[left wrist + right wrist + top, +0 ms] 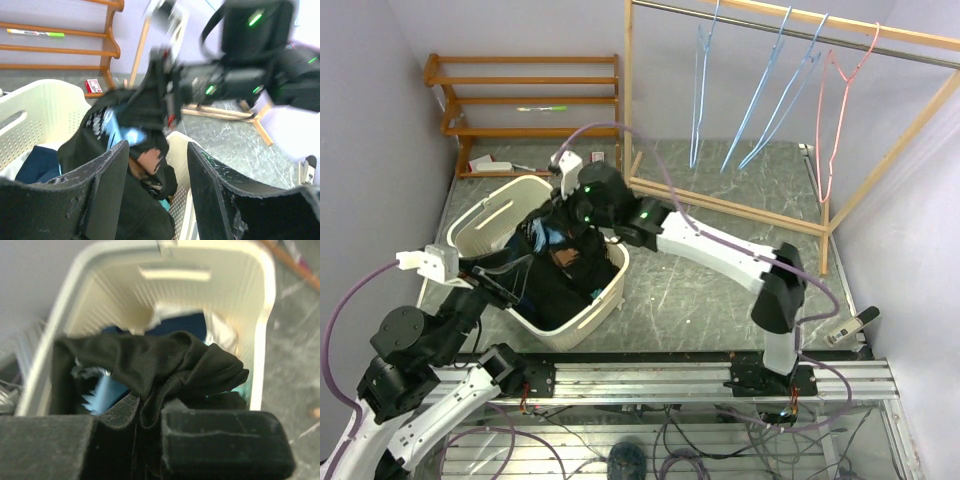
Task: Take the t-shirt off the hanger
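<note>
A black t-shirt (570,262) with a blue and orange print hangs bunched over a white laundry basket (600,305). My right gripper (570,215) is shut on a fold of the t-shirt (165,365), with cloth pinched between its fingers (147,407). At the basket's near left side, my left gripper (510,285) is open. In the left wrist view the t-shirt (145,107) hangs beyond its fingers, with nothing held in its gap (157,150). No hanger shows in the t-shirt. Bare blue hangers (700,90) and a pink one (840,110) hang on the rail at the back.
The basket (30,100) also holds navy clothes (37,162). A wooden clothes rack (740,205) stands at the back right and a low wooden shelf (520,95) at the back left. A small red box (92,86) lies on the floor by the shelf.
</note>
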